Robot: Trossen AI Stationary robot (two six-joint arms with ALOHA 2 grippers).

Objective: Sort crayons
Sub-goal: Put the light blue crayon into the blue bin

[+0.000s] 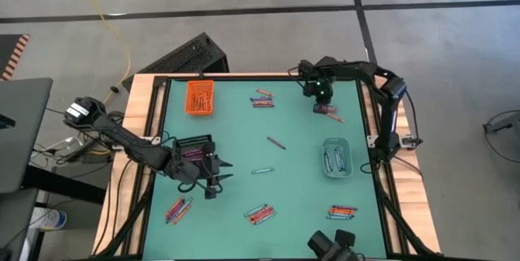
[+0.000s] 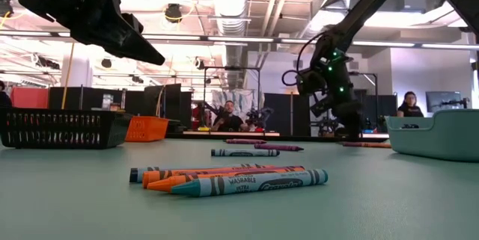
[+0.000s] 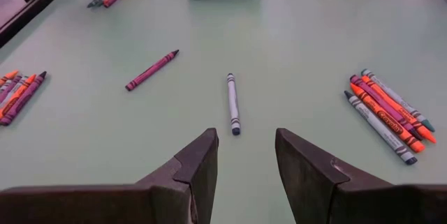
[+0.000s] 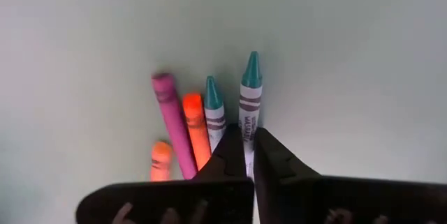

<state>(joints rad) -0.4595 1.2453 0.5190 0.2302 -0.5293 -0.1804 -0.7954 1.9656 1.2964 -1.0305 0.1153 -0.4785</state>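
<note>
- Table (image 1: 292, 180), green-topped, carries everything: three trays and many loose crayons.
- Left arm hangs over the left edge, beside the black tray; left gripper (image 3: 244, 161) stands part open and empty, aimed at a lone blue crayon (image 3: 233, 102) near the middle.
- Right arm reaches over the far right corner; right gripper (image 4: 249, 155) is down on a small heap there, jaws pinched narrow on a teal crayon (image 4: 248, 98) that lies beside another teal, an orange and a pink one.
- Black tray (image 1: 193, 149) by the left edge holds some purple sticks, as far as the high view shows.
- Teal tray (image 1: 335, 157) near the right edge holds a few blue ones.
- Orange tray (image 1: 200, 97) at the far left corner; its contents cannot be made out.
- Loose heaps left: one at the far edge (image 1: 262, 98), one at the near left corner (image 1: 178, 209), one at the near edge (image 1: 259, 213), one at the near right corner (image 1: 342, 211).
- Single purple crayon (image 1: 276, 141) lies alone mid-table.
- Judgement: sorting is under way but mostly undone; far more crayons lie loose than in trays.
</note>
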